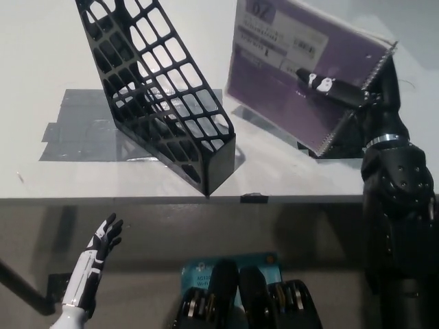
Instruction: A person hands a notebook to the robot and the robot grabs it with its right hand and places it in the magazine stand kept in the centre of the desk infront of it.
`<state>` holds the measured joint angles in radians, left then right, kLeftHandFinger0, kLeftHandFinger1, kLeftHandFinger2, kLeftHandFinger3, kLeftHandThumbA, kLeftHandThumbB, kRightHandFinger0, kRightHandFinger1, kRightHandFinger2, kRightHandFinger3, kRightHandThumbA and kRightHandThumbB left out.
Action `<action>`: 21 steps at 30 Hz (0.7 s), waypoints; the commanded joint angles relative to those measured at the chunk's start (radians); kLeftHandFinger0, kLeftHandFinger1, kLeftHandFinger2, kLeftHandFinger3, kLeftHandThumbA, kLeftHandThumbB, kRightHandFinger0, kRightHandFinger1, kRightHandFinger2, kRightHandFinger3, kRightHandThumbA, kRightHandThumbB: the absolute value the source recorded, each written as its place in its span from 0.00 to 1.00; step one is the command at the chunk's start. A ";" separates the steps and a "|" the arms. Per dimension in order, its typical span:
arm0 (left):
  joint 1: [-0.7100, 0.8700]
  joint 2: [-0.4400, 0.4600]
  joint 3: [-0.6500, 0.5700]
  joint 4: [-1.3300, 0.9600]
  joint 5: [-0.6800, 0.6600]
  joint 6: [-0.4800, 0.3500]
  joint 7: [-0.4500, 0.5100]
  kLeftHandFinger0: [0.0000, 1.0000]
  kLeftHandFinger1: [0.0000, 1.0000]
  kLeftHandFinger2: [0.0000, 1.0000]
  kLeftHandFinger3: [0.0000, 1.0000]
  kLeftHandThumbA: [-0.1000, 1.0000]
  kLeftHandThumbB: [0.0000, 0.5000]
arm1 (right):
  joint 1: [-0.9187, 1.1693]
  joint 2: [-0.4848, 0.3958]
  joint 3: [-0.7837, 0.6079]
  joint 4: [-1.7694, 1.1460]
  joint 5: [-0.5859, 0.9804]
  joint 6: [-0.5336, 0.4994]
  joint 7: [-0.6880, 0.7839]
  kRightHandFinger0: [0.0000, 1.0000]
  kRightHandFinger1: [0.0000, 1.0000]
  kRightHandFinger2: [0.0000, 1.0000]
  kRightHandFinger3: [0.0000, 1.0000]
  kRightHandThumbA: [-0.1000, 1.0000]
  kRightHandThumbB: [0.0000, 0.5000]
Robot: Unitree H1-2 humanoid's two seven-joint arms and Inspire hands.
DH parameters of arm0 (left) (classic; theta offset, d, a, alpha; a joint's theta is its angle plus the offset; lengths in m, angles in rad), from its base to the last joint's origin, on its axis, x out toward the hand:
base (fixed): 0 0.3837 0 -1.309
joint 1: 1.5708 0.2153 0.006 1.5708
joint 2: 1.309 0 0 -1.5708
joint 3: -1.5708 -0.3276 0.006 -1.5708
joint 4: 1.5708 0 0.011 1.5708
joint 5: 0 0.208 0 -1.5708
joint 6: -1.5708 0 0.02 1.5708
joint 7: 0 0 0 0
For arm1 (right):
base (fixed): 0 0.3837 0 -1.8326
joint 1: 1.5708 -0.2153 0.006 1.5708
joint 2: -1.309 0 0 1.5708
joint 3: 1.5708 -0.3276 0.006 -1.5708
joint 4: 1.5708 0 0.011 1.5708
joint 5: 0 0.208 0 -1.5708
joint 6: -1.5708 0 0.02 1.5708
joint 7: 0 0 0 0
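A purple spiral notebook [288, 75] with a white label hangs above the desk at the upper right, tilted, its cover facing me. My black right hand [343, 90] is shut on its right side near the spiral binding. A black lattice magazine stand [158, 89] leans on the white desk [288, 175] at the centre left, a short gap to the left of the notebook. My white left hand [99, 250] rests open below the desk edge at the lower left.
Grey tape patches [75, 127] lie under and left of the stand. A black square mat [343, 144] sits on the desk beneath the notebook. The desk's front edge [206, 199] runs across the middle of the picture.
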<state>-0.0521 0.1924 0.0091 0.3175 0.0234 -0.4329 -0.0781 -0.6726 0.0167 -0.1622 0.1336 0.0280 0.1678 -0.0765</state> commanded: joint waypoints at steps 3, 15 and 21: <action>-0.002 0.010 -0.011 -0.008 0.018 -0.037 -0.001 1.00 1.00 1.00 1.00 1.00 1.00 | -0.055 0.050 -0.080 -0.309 0.239 0.108 -0.001 0.00 0.00 0.00 0.00 0.89 0.08; -0.003 0.012 -0.008 -0.007 0.008 -0.037 -0.005 0.99 1.00 1.00 1.00 1.00 1.00 | -0.151 0.093 -0.133 -0.517 0.228 0.196 -0.122 0.00 0.00 0.00 0.00 0.90 0.02; -0.003 0.013 -0.007 -0.009 0.011 -0.037 -0.004 0.99 1.00 1.00 1.00 1.00 1.00 | -0.191 0.127 -0.104 -0.551 0.172 0.196 -0.159 0.00 0.00 0.00 0.00 0.86 0.00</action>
<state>-0.0513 0.1925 0.0052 0.3239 0.0247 -0.4330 -0.0804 -0.7717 0.1065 -0.2916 -0.3546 0.1937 0.3616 -0.1817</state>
